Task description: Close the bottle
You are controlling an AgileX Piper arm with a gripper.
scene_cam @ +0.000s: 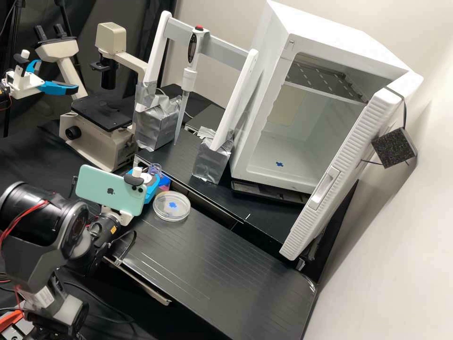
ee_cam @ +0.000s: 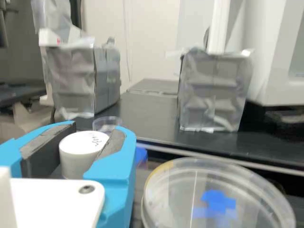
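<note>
Hand (scene_cam: pixel 147 180): in the high view, beside the mint-green phone (scene_cam: pixel 110 190); in the wrist view, holding the white cap (ee_cam: pixel 84 145) between blue fingers (ee_cam: pixel 116 145).
Cap top: dark handwriting, in the wrist view.
Clear round rim (ee_cam: pixel 107 124): just past the cap; whether it is the bottle's, I cannot tell.
Clear dish (scene_cam: pixel 171 206): on the bench (scene_cam: pixel 222 255), near the hand, blue mark inside.
High view: open white cabinet (scene_cam: pixel 302 137), microscope (scene_cam: pixel 101 120).
</note>
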